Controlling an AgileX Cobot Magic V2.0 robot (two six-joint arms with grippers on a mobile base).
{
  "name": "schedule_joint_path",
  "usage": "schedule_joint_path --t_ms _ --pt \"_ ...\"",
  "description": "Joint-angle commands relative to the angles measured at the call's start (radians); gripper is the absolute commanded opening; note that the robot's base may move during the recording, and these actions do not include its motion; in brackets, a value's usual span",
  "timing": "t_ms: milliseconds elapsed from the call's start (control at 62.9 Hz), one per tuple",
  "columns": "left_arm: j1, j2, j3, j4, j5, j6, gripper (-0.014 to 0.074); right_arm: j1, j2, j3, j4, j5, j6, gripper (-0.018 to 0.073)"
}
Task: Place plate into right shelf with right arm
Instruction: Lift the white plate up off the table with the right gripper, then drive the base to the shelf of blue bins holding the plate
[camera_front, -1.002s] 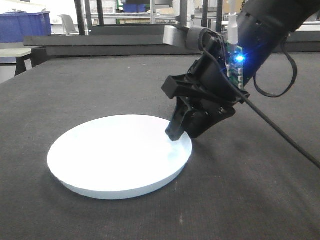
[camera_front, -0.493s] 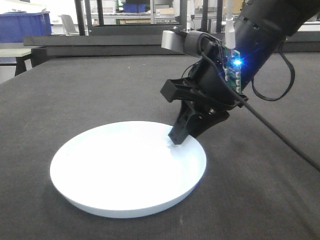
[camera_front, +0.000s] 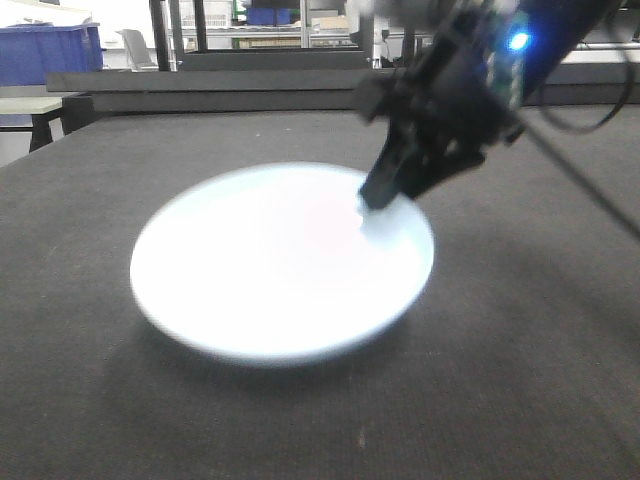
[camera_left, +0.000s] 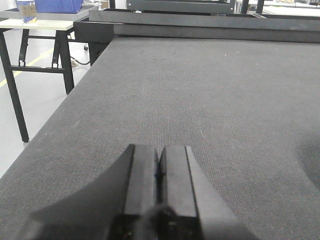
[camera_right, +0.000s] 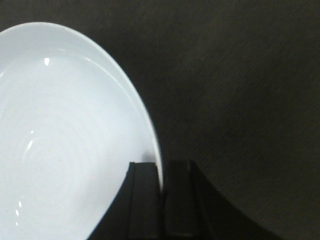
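the right pincer (camera_right: 161, 182) pinches the white plate (camera_right: 65, 140) rim above dark cloth (camera_right: 240, 80).

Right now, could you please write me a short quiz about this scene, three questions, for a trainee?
1. True or false: the left gripper holds the plate.
2. Where does the right gripper grip the plate? A) on its rim B) in its centre C) nowhere, it hangs apart from it
3. Fill in: the left gripper hangs over the dark table with its jaws ___.
Key: 1 false, it holds nothing. 2 A. 3 shut.
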Motion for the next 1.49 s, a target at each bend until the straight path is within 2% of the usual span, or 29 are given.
schedule_joint_path --t_ms 0,143,350,652,954,1145,1335,1479 --pt "-0.009 -0.007 0.008 -0.006 -0.088 -0.003 -0.0047 -0.03 -0.129 -0.026 0.024 -0.008 0.0 0.0055" --pt "-0.009 -0.007 0.008 -0.006 -0.088 -0.003 -0.0047 -0.062 -0.275 -0.016 0.024 0.008 0.03 0.0055" --pt "-0.009 -0.007 0.008 -0.006 -0.088 -0.003 -0.0047 -0.071 -0.539 0.079 0.024 -0.075 0.033 0.0055" --pt "-0.009 -0.007 0.008 -0.006 -0.088 -0.003 -0.0047 -0.071 -0.952 0.343 0.024 -0.316 0.033 0.0055" --pt "-0.009 -0.007 0.008 -0.006 -0.088 -0.003 -0.0047 -0.071 -1.324 0.608 0.024 -0.392 0.026 0.0055" --pt "-0.009 -0.007 0.008 -0.006 -0.088 -0.003 -0.0047 -0.071 -1.445 0.696 0.024 -0.441 0.026 0.0055" --pt "-0.009 -0.007 0.008 -0.006 -0.088 -0.003 -0.0047 -0.071 -1.453 0.711 0.026 -0.518 0.026 0.0055" --pt "-0.009 -0.007 0.008 -0.006 -0.088 -0.003 -0.0047 -0.071 -1.453 0.711 0.026 -0.525 0.026 0.0055"
